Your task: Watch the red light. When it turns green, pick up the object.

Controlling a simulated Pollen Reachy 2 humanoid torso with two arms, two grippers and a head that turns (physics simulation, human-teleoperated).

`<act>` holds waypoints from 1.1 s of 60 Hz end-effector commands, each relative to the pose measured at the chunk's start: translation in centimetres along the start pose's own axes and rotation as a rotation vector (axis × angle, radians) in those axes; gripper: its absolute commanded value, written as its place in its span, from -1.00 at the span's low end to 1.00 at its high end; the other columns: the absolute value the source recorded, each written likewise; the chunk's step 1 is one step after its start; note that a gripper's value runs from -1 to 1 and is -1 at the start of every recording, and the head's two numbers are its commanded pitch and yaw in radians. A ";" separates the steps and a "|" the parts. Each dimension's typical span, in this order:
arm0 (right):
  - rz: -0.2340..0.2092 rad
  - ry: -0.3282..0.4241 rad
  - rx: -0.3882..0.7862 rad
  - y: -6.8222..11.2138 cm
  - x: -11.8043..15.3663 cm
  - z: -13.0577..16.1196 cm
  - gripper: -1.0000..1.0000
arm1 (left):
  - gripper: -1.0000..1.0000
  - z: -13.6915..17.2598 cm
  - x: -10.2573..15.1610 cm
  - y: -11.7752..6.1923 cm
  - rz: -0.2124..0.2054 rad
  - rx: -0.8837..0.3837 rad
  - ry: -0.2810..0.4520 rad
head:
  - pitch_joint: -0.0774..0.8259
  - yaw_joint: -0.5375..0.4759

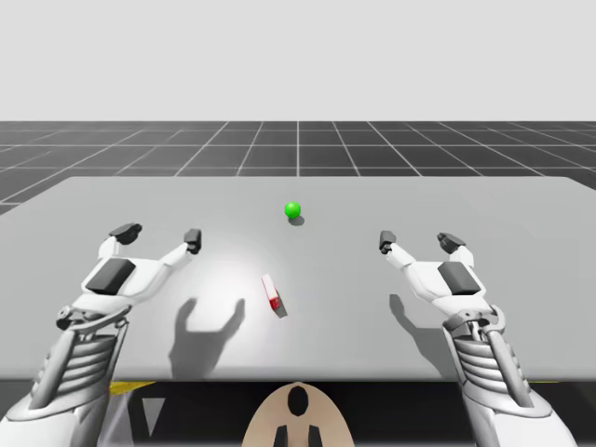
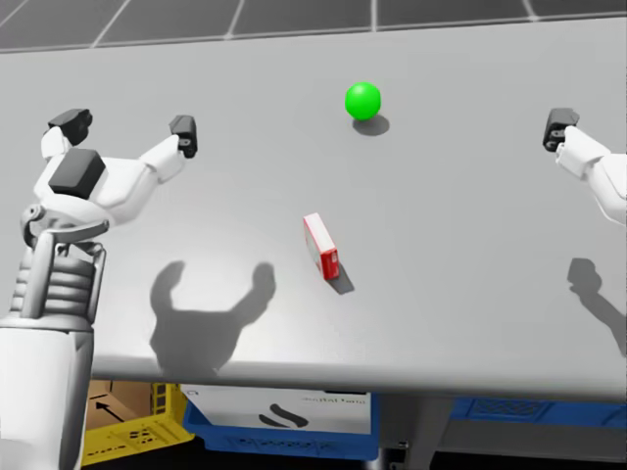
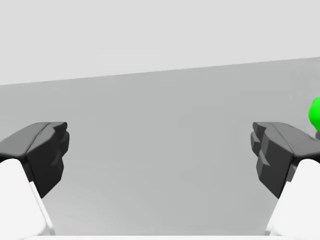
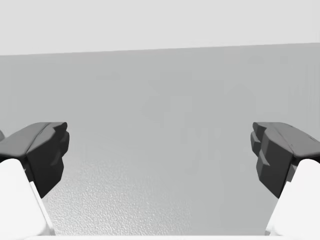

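Box (image 1: 273,293), small, red and white, is standing on its narrow long side on the table (image 1: 484,200), near its front edge and roughly midway between my 2 arms. In the high view its long axis is running from 11 o'clock to 5 o'clock, with the redder end toward 5. The light (image 1: 292,209) is glowing green and sitting at 1 o'clock from the box, apart from it. I am therefore judging the wait over and the pick-up the step in hand.

The left gripper (image 1: 159,235) is hovering over the table with its fingers spread wide and nothing between them. The box is standing at 4 o'clock from it. The right gripper (image 1: 419,242) is likewise standing wide apart and holding nothing, with the box at 8 o'clock from it. Neither is touching the box.

The left gripper is looking somewhat nearer in both the high and head views, so I am judging it the better arm. It is needing to travel toward 4 o'clock and down, turning so the fingers close across the 11-to-5 axis. With the box standing so low, the fingertips are risking a scrape on the table.
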 end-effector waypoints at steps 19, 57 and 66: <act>-0.013 0.002 0.004 0.3 -0.1 0.1 -1.00 | -1.00 7.6 -2.6 -2.9 0.062 -0.649 0.205 | 0.76 0.33; -0.016 0.005 0.012 0.3 -0.2 0.1 -1.00 | -1.00 1.3 -7.4 -8.9 0.102 -0.803 0.353 | 0.75 0.31; -0.017 0.003 0.012 0.3 -0.1 0.1 -1.00 | -1.00 -0.3 -8.4 -10.1 0.089 -0.787 0.369 | 0.75 0.30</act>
